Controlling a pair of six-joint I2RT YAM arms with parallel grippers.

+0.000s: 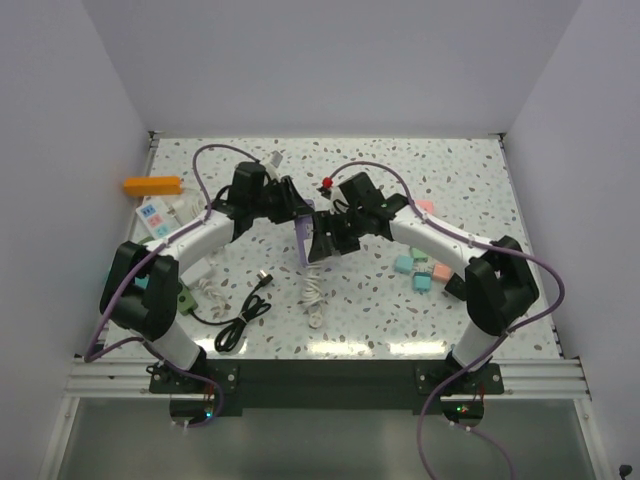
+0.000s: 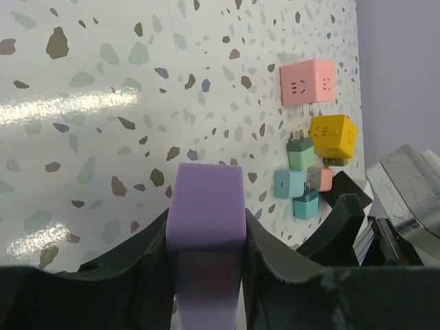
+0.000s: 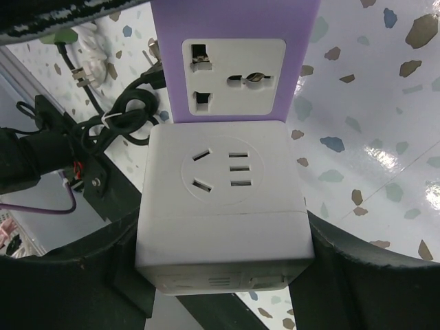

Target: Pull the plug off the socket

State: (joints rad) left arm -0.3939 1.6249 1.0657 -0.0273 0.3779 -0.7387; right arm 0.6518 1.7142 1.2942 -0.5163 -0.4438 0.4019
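A purple socket strip (image 1: 303, 236) is held above the table's middle, between both arms. My left gripper (image 2: 206, 237) is shut on its purple body (image 2: 205, 206). In the right wrist view the strip's face (image 3: 234, 62) shows an empty outlet. A white cube plug (image 3: 225, 199) sits tight against the strip's near end, and its pins are hidden. My right gripper (image 3: 225, 237) is shut on this cube, one finger on each side. In the top view my right gripper (image 1: 325, 240) sits just right of my left gripper (image 1: 292, 207).
An orange strip (image 1: 152, 185) and a white strip (image 1: 160, 213) lie at the left. A black cable (image 1: 240, 315) and a white coiled cable (image 1: 315, 295) lie near the front. Teal, pink and yellow cube adapters (image 1: 415, 270) lie at the right. A red part is on my right arm.
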